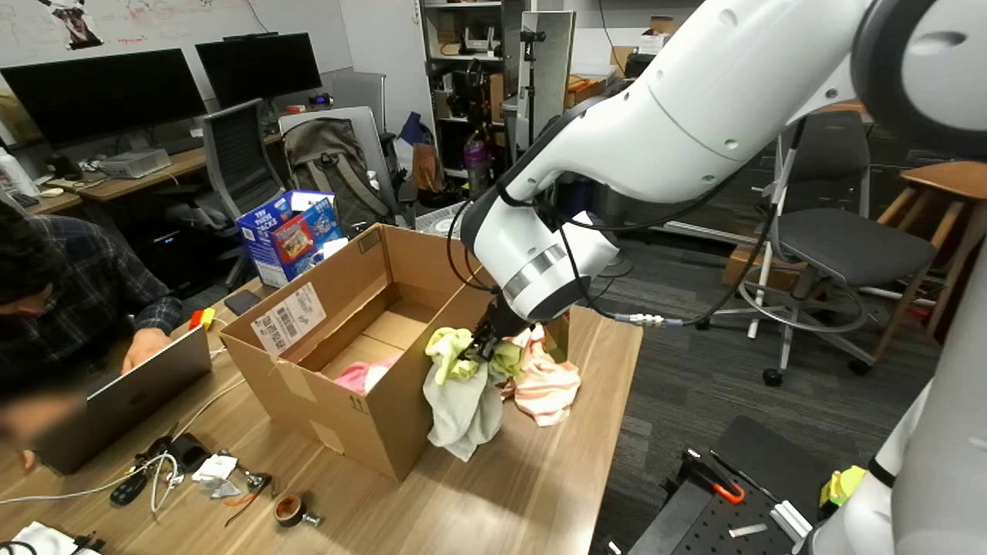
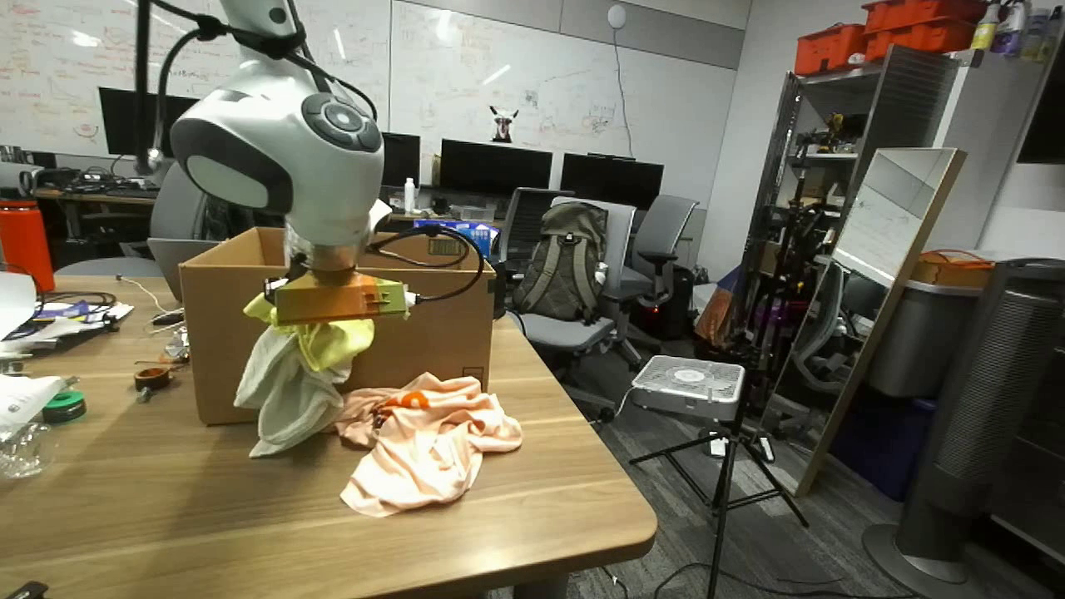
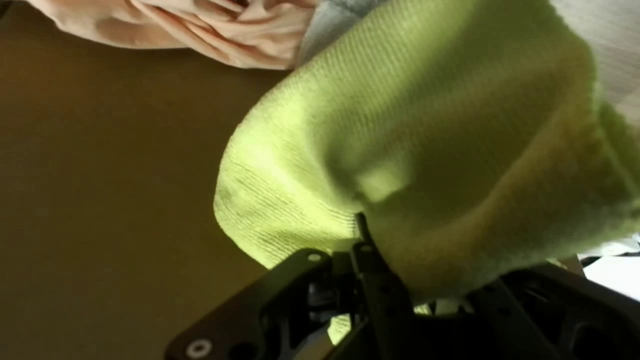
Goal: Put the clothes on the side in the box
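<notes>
claw (image 1: 483, 344): partly covered by lime cloth (image 3: 300, 155) | pink garment (image 1: 355, 376): partly hidden

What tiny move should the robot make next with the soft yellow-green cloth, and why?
Probably lift the black tool straight up a little. It is pinching the soft yellow-green cloth, which hangs low outside the large brown cardboard box, so the cloth likely needs more height before it can go over and in.
</notes>
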You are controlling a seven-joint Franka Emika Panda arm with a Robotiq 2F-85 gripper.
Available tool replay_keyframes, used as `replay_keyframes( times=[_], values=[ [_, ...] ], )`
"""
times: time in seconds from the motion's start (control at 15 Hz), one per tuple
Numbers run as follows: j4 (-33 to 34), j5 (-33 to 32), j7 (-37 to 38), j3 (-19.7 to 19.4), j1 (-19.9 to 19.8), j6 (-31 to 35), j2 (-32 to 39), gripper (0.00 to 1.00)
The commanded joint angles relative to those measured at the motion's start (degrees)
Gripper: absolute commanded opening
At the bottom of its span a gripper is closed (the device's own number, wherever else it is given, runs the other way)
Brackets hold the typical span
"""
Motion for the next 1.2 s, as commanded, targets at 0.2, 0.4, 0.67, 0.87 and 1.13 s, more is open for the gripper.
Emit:
replay_keyframes(
  times=[0.2, 0.4, 0.67, 0.87, 1.13],
  values=[
    [-8.2, -8.8, 16.6, -0.4, -1.0, -9.2, -17.3, 0.05],
    [-9.3, -12.9, 23.9, -0.9, -1.0, -13.6, -23.4, 0.05],
    [-9.1, -17.0, 33.8, -0.9, -0.2, -17.3, -29.3, 0.05],
    [-8.4, -18.6, 41.7, 0.4, 0.6, -17.1, -31.6, 0.05],
    [-7.4, -19.5, 51.8, 3.9, 2.7, -14.4, -33.4, 0.05]
  ],
)
